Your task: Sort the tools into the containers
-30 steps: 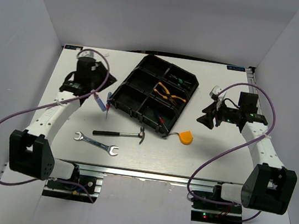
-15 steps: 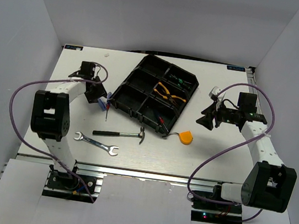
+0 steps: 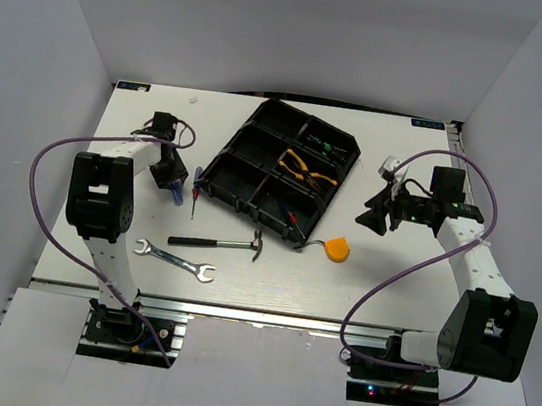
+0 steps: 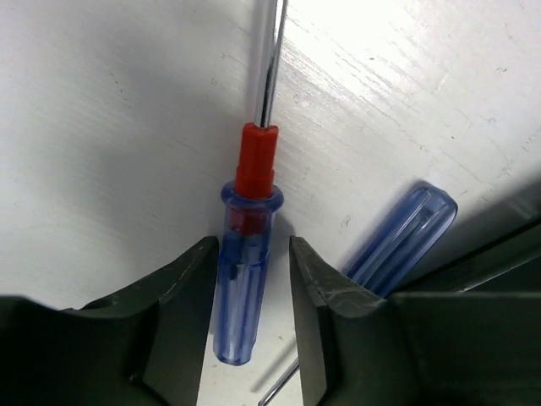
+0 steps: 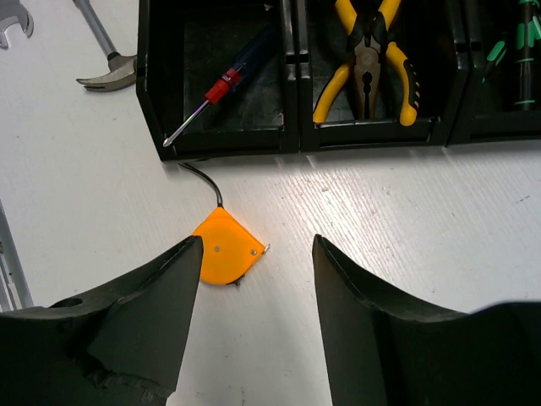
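Two blue-handled screwdrivers (image 3: 193, 186) lie on the table just left of the black tray (image 3: 228, 149). My left gripper (image 3: 173, 185) is down over them and open. Its jaws straddle one blue handle (image 4: 243, 288), with a gap on the right side. The second blue handle (image 4: 397, 241) lies outside the right finger. The tray holds yellow-handled pliers (image 3: 308, 171), a black-green screwdriver (image 3: 327, 150) and a red screwdriver (image 3: 292, 219). A hammer (image 3: 215, 244), a wrench (image 3: 175, 260) and an orange tape measure (image 3: 337, 248) lie on the table. My right gripper (image 3: 375, 216) hangs open and empty, with the tape measure (image 5: 224, 254) below it.
The tray sits turned at an angle in the middle back of the table. Its near corner wall (image 5: 292, 51) stands close to the tape measure, whose black cord runs to the tray's edge. The hammer head (image 5: 106, 72) lies by the tray's near corner.
The left arm has reached forward, its elbow sinking at the left, while its gripper came down over the blue screwdrivers. The right arm has not moved.
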